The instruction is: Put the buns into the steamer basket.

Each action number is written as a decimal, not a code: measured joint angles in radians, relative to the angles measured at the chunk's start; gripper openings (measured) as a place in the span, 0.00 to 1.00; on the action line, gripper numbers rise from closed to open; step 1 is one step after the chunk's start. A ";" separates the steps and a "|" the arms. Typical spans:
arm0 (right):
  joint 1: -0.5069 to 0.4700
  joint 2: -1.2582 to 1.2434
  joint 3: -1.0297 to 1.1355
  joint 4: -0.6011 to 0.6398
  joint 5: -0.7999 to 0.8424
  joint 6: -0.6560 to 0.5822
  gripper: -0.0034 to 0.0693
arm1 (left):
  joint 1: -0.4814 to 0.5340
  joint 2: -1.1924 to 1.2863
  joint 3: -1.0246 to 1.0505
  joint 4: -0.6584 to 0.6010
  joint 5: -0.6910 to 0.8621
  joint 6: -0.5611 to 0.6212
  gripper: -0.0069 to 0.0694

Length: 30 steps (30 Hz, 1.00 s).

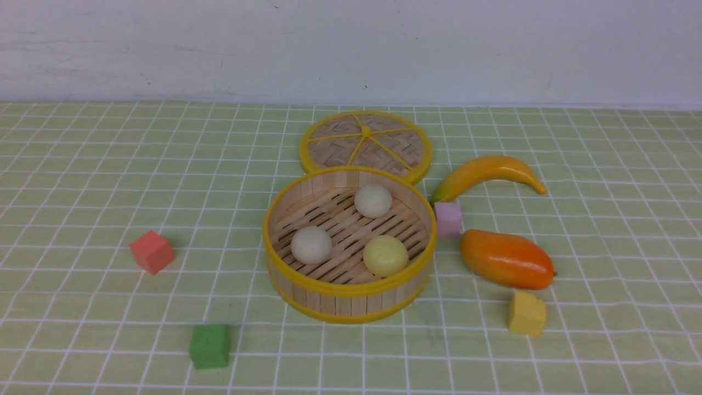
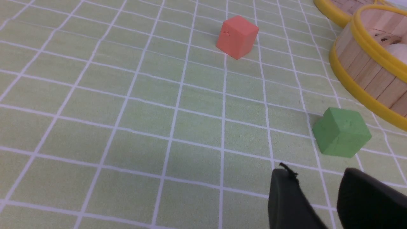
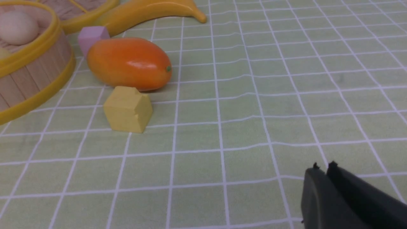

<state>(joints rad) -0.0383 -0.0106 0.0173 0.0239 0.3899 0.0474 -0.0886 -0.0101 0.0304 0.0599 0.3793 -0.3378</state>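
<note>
Your round bamboo steamer basket (image 1: 349, 285) already holds all three small smooth round buns (image 1: 373, 201), well ahead of both claws. Keep the slightly parted left claw (image 2: 321, 197) and closed right claw (image 3: 327, 183) back, both empty.

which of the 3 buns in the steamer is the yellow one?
The pale yellow bun, at the near right of the steamer basket. The other two buns, near left and far side, are off-white.
</note>
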 joint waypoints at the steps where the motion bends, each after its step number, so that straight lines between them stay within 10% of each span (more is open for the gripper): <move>1: 0.000 0.000 0.000 0.000 0.000 0.000 0.09 | 0.000 0.000 0.000 0.000 0.000 0.000 0.40; 30: 0.000 0.000 0.000 0.000 0.000 0.001 0.13 | 0.000 0.000 0.000 0.000 0.000 0.000 0.40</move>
<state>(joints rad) -0.0383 -0.0106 0.0173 0.0239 0.3899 0.0483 -0.0886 -0.0101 0.0304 0.0599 0.3793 -0.3378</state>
